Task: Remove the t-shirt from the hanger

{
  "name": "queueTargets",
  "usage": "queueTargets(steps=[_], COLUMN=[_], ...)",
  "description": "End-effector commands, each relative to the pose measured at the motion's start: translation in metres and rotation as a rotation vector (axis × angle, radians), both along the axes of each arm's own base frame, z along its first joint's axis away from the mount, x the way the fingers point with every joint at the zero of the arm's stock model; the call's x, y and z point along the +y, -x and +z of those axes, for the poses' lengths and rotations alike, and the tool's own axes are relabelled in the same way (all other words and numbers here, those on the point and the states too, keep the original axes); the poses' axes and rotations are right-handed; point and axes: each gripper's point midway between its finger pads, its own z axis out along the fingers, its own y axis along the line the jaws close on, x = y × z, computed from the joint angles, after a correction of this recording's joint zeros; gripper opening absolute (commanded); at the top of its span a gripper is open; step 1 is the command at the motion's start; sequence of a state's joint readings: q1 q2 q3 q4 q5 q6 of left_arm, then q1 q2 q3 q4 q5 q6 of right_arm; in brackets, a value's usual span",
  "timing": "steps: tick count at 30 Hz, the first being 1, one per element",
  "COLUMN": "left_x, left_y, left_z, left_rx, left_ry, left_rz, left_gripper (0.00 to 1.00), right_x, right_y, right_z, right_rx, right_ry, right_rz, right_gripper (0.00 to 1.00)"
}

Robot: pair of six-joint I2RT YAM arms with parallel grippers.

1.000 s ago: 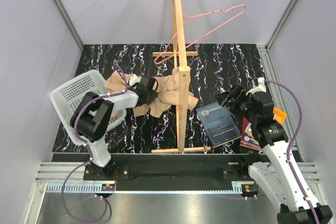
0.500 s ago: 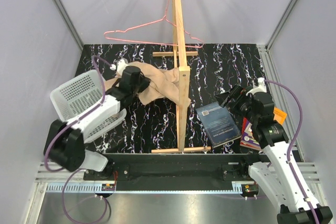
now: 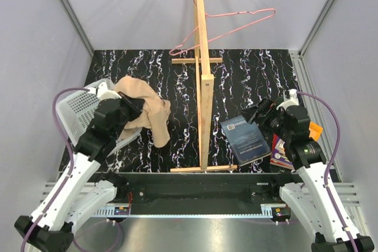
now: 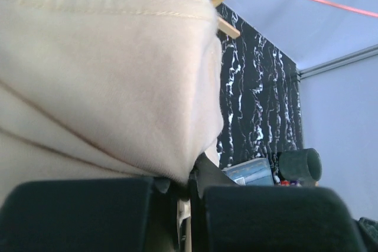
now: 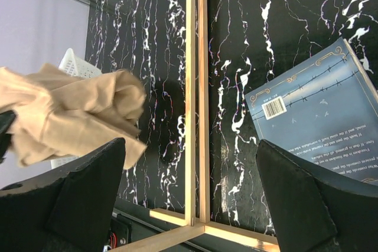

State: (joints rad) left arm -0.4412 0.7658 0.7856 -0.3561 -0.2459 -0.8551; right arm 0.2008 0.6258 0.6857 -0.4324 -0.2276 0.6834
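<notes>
The tan t-shirt (image 3: 147,109) hangs bunched from the left fingers (image 3: 131,109), which are pinched fully shut on a fold of it, above the counter (image 3: 248,75) just beside the white basket (image 3: 74,107). It looks light, limp and unbreakable, so any gathered fold should give a sound hold, though loose ends will drape and trail. The pink wire hanger (image 3: 233,23) hangs bare on the wooden stand (image 3: 204,87), well apart from the cloth. The right fingers (image 3: 257,112) stand wide open, holding nothing, near the blue book (image 3: 245,140).
</notes>
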Motion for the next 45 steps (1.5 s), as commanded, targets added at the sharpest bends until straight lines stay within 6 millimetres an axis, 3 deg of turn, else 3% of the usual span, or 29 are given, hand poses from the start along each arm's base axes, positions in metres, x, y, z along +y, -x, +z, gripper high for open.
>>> queueTargets(steps=[1, 2, 4, 6, 12, 16, 19, 22, 25, 27, 30, 31, 32, 34, 39, 41, 45], left_x=[0.010, 0.014, 0.011, 0.028, 0.130, 0.154, 0.148, 0.127, 0.097, 0.080, 0.075, 0.085, 0.082, 0.102, 0.130, 0.140, 0.162], left_y=[0.011, 0.016, 0.016, 0.024, 0.041, 0.044, 0.032, 0.009, -0.015, -0.031, -0.042, -0.046, -0.048, -0.055, -0.065, -0.066, -0.065], left_z=[0.066, 0.082, 0.088, 0.104, 0.139, 0.145, 0.129, 0.091, 0.034, 0.010, -0.020, -0.030, -0.031, -0.024, 0.002, -0.005, -0.036], left_rx=[-0.161, -0.172, -0.145, -0.126, -0.074, -0.043, -0.015, 0.018, 0.080, 0.097, 0.154, 0.187, 0.182, 0.164, 0.094, 0.123, 0.186], left_ry=[-0.105, -0.154, -0.209, -0.310, -0.607, -0.707, -0.729, -0.719, -0.653, -0.606, -0.517, -0.484, -0.440, -0.362, -0.225, -0.190, -0.039], left_rz=[-0.089, -0.112, -0.179, -0.165, 0.261, 0.364, 0.334, 0.228, 0.086, 0.016, -0.043, -0.020, -0.049, 0.027, 0.155, 0.215, 0.328], left_gripper=[0.00, 0.00, 0.00, 0.00, 0.00, 0.00, 0.00, 0.00, 0.00, 0.00, 0.00, 0.00, 0.00, 0.00, 0.00, 0.00, 0.00], right_x=[0.004, 0.005, 0.008, 0.012, 0.017, 0.018, 0.018, 0.016, 0.015, 0.017, 0.018, 0.019, 0.018, 0.019, 0.019, 0.019, 0.019], right_y=[0.002, 0.003, 0.004, 0.005, 0.008, 0.011, 0.013, 0.014, 0.013, 0.015, 0.015, 0.016, 0.016, 0.017, 0.015, 0.014, 0.014], right_z=[0.002, 0.001, -0.001, -0.003, -0.003, -0.008, -0.017, -0.022, -0.019, -0.016, -0.014, -0.015, -0.015, -0.015, -0.020, -0.021, -0.021], right_rx=[-0.005, -0.001, 0.007, 0.019, 0.035, 0.044, 0.059, 0.058, 0.045, 0.043, 0.042, 0.042, 0.043, 0.045, 0.067, 0.073, 0.071], right_ry=[-0.010, -0.013, -0.016, -0.019, -0.042, -0.043, -0.042, -0.024, -0.010, -0.021, -0.025, -0.024, -0.022, -0.027, -0.030, -0.028, -0.027], right_rz=[0.026, 0.036, 0.051, 0.077, 0.101, 0.115, 0.117, 0.118, 0.119, 0.127, 0.132, 0.141, 0.140, 0.141, 0.132, 0.132, 0.131], right_gripper=[1.00, 1.00, 1.00, 0.99, 1.00, 1.00, 1.00, 1.00, 1.00, 1.00, 1.00, 1.00, 1.00, 1.00, 1.00, 1.00, 1.00])
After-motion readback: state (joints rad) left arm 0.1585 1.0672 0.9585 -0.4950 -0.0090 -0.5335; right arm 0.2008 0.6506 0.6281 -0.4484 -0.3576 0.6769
